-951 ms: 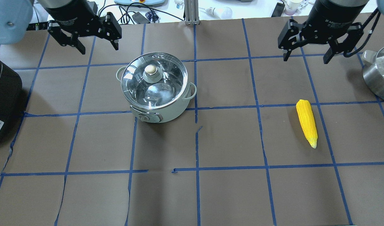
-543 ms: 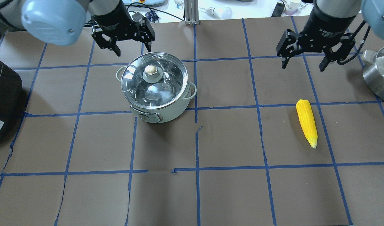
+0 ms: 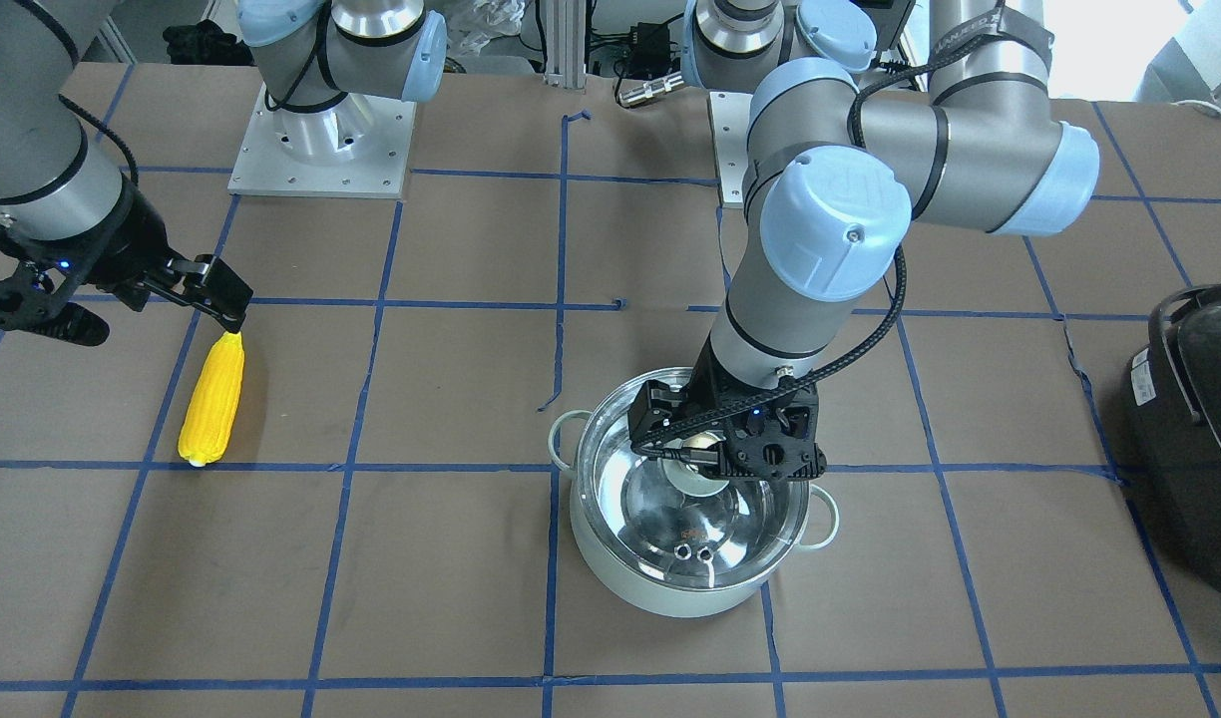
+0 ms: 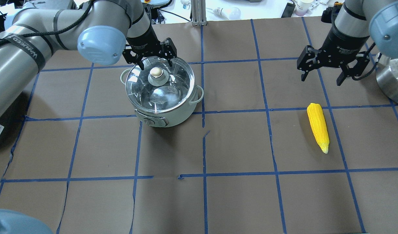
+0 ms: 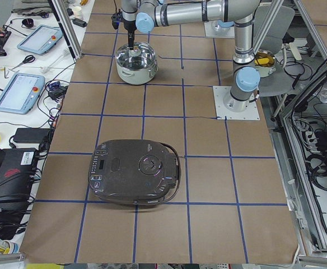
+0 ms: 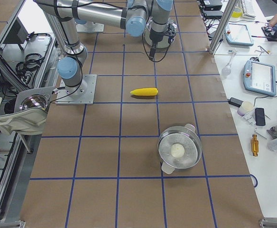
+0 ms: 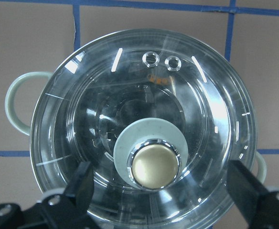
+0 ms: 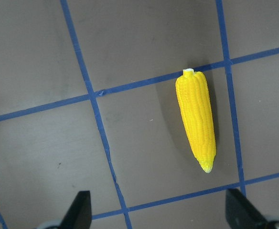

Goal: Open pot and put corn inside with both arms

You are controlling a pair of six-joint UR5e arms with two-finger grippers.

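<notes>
The pale mint pot [image 4: 173, 118] stands left of centre with its glass lid [image 4: 168, 96] on and the metallic knob [image 4: 156, 72] up. My left gripper [image 4: 155, 64] is open just above the lid, its fingers either side of the knob; the left wrist view shows the knob [image 7: 155, 164] between the fingertips [image 7: 82, 183], with no contact. The yellow corn [image 4: 318, 126] lies flat on the table at the right. My right gripper [image 4: 321, 80] is open and empty, hovering beyond the corn's blunt end. The right wrist view shows the corn [image 8: 196, 117] ahead of the open fingers [image 8: 80, 207].
A large black appliance [image 3: 1194, 429] sits at the table's end on my left. A steel pot with a pale round thing inside [image 6: 179, 152] stands at the end on my right, close to the right gripper. Blue tape marks squares on the brown table cover [image 4: 238, 146].
My left gripper has moved right and down from the table's back left to just over the lid knob. My right gripper has moved a little lower and nearer the corn.
</notes>
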